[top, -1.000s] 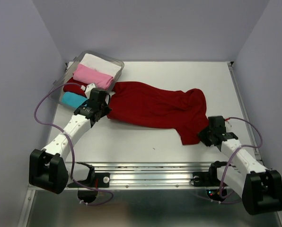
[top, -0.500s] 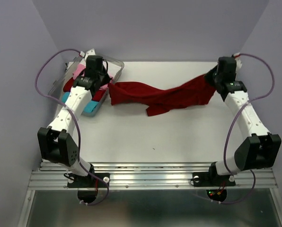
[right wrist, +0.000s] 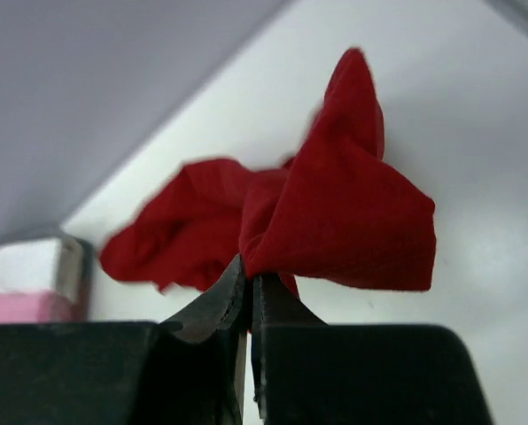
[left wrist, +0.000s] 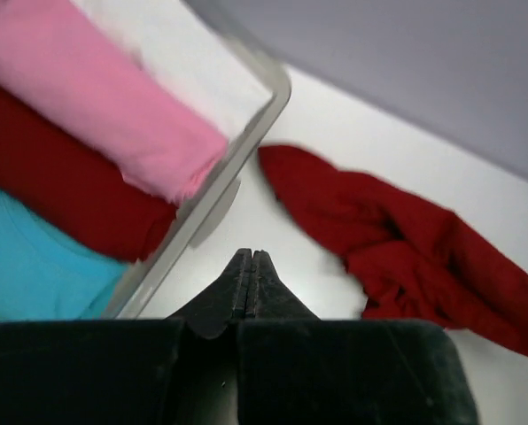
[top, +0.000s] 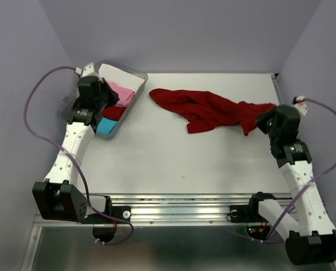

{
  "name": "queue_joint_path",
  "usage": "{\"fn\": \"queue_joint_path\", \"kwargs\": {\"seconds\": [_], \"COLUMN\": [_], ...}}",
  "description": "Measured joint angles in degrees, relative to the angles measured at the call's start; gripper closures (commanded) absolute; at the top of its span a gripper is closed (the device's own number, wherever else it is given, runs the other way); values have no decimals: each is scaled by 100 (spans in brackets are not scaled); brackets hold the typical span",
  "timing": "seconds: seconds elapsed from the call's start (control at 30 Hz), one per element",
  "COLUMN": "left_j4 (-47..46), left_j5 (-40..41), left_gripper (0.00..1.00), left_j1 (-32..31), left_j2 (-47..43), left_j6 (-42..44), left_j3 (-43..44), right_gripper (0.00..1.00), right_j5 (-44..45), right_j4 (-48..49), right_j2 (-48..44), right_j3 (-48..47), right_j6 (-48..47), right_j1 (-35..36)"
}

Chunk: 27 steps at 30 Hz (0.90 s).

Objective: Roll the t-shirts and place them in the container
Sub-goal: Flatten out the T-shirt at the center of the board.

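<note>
1. The large dark red cloth t-shirt (top: pixel 213 110), stretched between both arms a moment ago, now lies bunched on the far side of the white counter (top: pixel 173 152).
2. Only the right gripper (right wrist: pixel 249 274) pinches its end; the left gripper (left wrist: pixel 250 266) is closed and empty. I'd say the shirt needs spreading again.
3. The clear plastic bin (left wrist: pixel 268 106) holds the white roll (left wrist: pixel 158 44), pink roll (left wrist: pixel 96 106), dark red roll (left wrist: pixel 51 186) and cyan roll (left wrist: pixel 34 266).

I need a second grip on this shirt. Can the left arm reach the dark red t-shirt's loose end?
Probably yes: the left tool, shut and empty, hangs by the clear bin's rim, and only bare table lies between it and the near end of the dark red t-shirt.
</note>
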<state>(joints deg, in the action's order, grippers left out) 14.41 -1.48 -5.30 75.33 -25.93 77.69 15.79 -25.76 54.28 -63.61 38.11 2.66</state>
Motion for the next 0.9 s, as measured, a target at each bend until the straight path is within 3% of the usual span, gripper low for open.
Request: {"fn": "queue_joint_path", "kwargs": {"seconds": [0.1, 0.17, 0.23, 0.3, 0.33, 0.43, 0.47, 0.63, 0.7, 0.9], "left_j4": [-107, -103, -7, 11, -37, -13, -35, -55, -50, 39], "left_j5": [-201, -179, -155, -146, -157, -203, -201, -146, -146, -262], "left_gripper": [100, 100, 100, 94, 84, 53, 49, 46, 42, 41], "left_j1": [-188, -479, -979, -1390, -1602, -2046, -2096, -2177, -2197, -2199], "left_j2": [-149, -28, 208, 444, 601, 1209, 1427, 2802, 3268, 4380], "left_j6": [-4, -33, -81, -118, -122, -133, -155, -162, -247, -487], "left_j3": [-1285, -1836, -2177, -2218, -2190, -1805, -1620, -326, 133, 1543], "right_gripper": [98, 84, 80, 75, 75, 70, 66, 56, 55, 50], "right_j5": [-122, -201, -295, -313, -313, -291, -282, -262, -267, -271], "right_j4": [-540, -964, -1370, -1598, -1620, -1602, -1587, -1458, -1401, -1340], "right_j2": [-654, -833, -1062, -1185, -1185, -1014, -914, -688, -688, -686], "right_j3": [1523, 2308, 2881, 3040, 3036, 2946, 2894, 2765, 2758, 2756], "right_j6": [326, 597, 894, 1084, 1152, 1235, 1241, 1224, 1207, 1128], "right_j1": [0, 0, 0, 0, 0, 0, 0, 0, 0, 0]}}
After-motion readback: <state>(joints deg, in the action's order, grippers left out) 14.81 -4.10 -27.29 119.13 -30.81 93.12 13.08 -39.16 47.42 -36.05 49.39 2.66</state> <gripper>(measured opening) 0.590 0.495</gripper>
